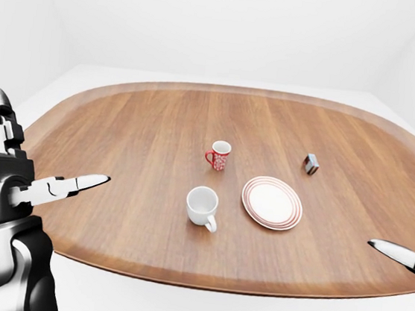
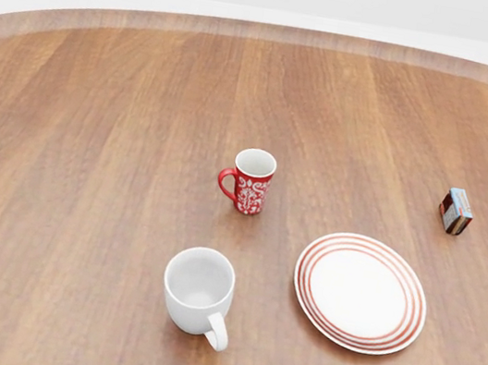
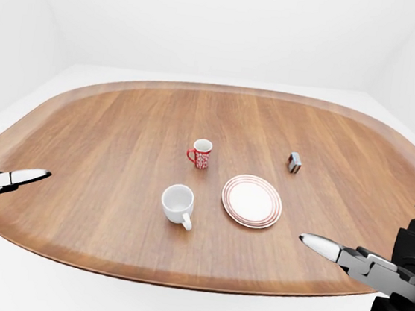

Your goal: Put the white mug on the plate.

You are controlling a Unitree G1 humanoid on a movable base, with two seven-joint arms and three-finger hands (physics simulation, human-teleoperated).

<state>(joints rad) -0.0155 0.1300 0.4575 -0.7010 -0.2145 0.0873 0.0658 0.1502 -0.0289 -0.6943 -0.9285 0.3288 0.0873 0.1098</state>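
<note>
The white mug (image 2: 199, 291) stands upright on the wooden table, its handle toward the bottom of the head view. The white plate with red rings (image 2: 360, 292) lies just right of it, a short gap between them. My left hand (image 1: 61, 185) is open, fingers stretched out over the table's left part, well left of the mug. My right hand (image 3: 346, 255) is open at the lower right of the right-eye view, right of and below the plate. Both hands are empty.
A red patterned mug (image 2: 251, 182) stands upright just above the white mug. A small dark box (image 2: 455, 210) sits above and right of the plate. The oval table's edge (image 1: 201, 279) runs along the bottom of the eye views.
</note>
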